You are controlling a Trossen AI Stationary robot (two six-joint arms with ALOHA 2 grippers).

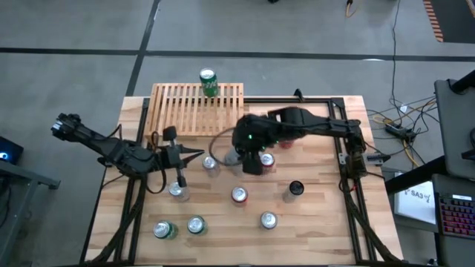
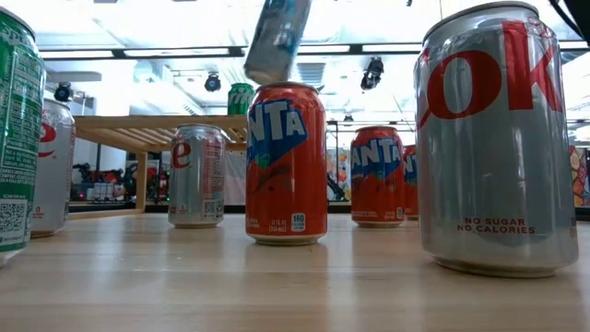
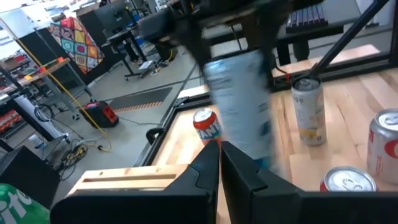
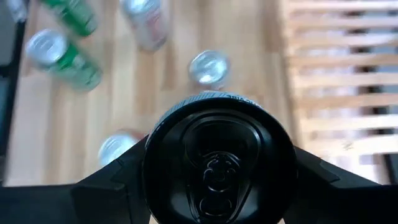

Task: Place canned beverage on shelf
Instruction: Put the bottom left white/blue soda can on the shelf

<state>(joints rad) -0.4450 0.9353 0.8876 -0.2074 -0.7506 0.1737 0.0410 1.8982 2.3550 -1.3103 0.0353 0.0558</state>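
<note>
The shelf (image 1: pixel 194 109) is a light-wood slatted rack at the table's far edge, with a green can (image 1: pixel 208 81) standing upright on it. My right gripper (image 1: pixel 250 154) hovers over the table's middle, just in front of the shelf, shut on a pale silver-blue can (image 3: pixel 239 106) with a black lid (image 4: pixel 217 162). In the low view this can (image 2: pixel 277 37) hangs tilted above an orange can (image 2: pixel 286 164). My left gripper (image 1: pixel 199 156) is shut and holds nothing, left of the held can and pointing toward it. My right gripper pinches the can between its two fingers (image 4: pixel 109 180), one on each side of the upper wall just below the lid's rim (image 4: pixel 283 146). The fingers slant down from above. The can is lifted clear of the table, tilted, its bottom end (image 2: pixel 265 69) lowest.
Several cans stand on the table: silver ones (image 1: pixel 211 165) (image 1: pixel 178 190) (image 1: pixel 268 219), red-topped ones (image 1: pixel 239 194) (image 1: pixel 267 159), green ones (image 1: pixel 165 230) (image 1: pixel 197 225) and a dark one (image 1: pixel 295 189). Most of the shelf's slats are bare.
</note>
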